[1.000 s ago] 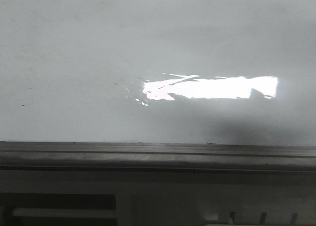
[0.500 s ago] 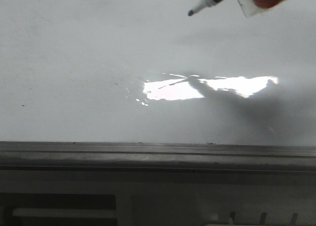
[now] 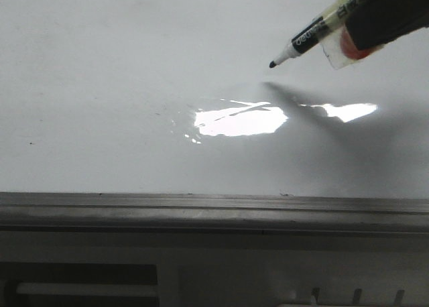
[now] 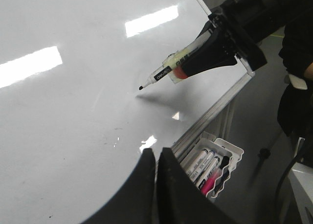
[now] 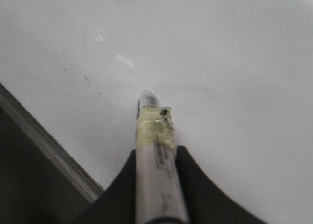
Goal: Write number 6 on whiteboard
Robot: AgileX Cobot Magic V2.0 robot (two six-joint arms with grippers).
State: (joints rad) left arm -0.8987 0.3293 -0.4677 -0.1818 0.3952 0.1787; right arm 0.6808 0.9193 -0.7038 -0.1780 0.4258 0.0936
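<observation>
The whiteboard [image 3: 100, 86] fills the front view, glossy white with a glare streak and a grey frame edge [image 3: 201, 210] along the bottom. No number 6 shows on it. My right gripper [image 3: 365, 22] comes in from the upper right, shut on a black-tipped marker [image 3: 305, 42]; the tip hangs just above the board over its own shadow. The marker also shows in the left wrist view [image 4: 161, 75] and the right wrist view [image 5: 154, 150]. My left gripper [image 4: 156, 158] is shut and empty over the board's lower edge.
A white tray [image 4: 222, 160] with several markers hangs below the board's frame [image 4: 215, 111]. A dark figure [image 4: 298, 92] stands at the side in the left wrist view. Faint smudges mark the board [image 3: 164, 116].
My right gripper has come into the front view from the upper right with the marker and moved down toward the board; its shadow now cuts the glare streak.
</observation>
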